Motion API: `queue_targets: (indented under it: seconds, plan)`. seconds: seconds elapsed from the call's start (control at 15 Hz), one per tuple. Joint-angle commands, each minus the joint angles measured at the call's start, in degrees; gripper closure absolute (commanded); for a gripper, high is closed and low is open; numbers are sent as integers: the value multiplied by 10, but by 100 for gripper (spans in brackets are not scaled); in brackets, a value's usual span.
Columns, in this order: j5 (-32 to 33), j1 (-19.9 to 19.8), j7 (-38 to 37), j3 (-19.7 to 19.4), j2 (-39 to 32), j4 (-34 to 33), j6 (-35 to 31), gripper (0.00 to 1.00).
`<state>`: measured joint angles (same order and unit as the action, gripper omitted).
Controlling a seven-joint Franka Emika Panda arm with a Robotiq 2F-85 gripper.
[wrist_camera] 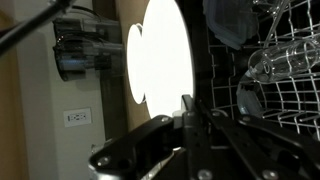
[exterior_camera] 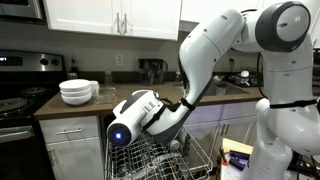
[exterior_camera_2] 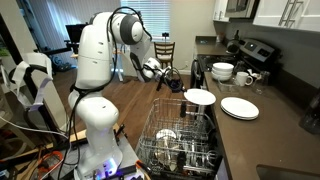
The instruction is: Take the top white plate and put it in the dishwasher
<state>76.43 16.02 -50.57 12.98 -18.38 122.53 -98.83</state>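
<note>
The dishwasher's (exterior_camera_2: 148, 142) wire rack (wrist_camera: 285, 100) held one white dish (exterior_camera_2: 167, 135) and some clear glassware (wrist_camera: 272, 62), the count of which I could not tell. The gripper (wrist_camera: 188, 110) had its fingers pinched tight on the rim of the top white plate (exterior_camera_2: 199, 97), which in an exterior view hung just above the rack's edge beside the counter (exterior_camera_2: 285, 135). Several plates showed, the held one and a stack of white plates (exterior_camera_2: 239, 108) lying on the counter, plus one stack of white bowls (exterior_camera: 77, 92) and one white mug (exterior_camera_2: 246, 78).

Above dishwasher (exterior_camera_2: 178, 142), top white plate (exterior_camera_2: 199, 97)
</note>
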Motion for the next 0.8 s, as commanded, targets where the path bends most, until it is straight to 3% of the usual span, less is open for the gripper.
queue_targets:
  seconds: [0.0, 0.33, 0.73]
  plan:
    - [-16, -2, 10, 14, 19, 13, -20, 95]
    - [-53, -19, 43, 14, 45, 31, -111, 95]
    - [-132, -44, 118, -2, 104, 74, -161, 95]
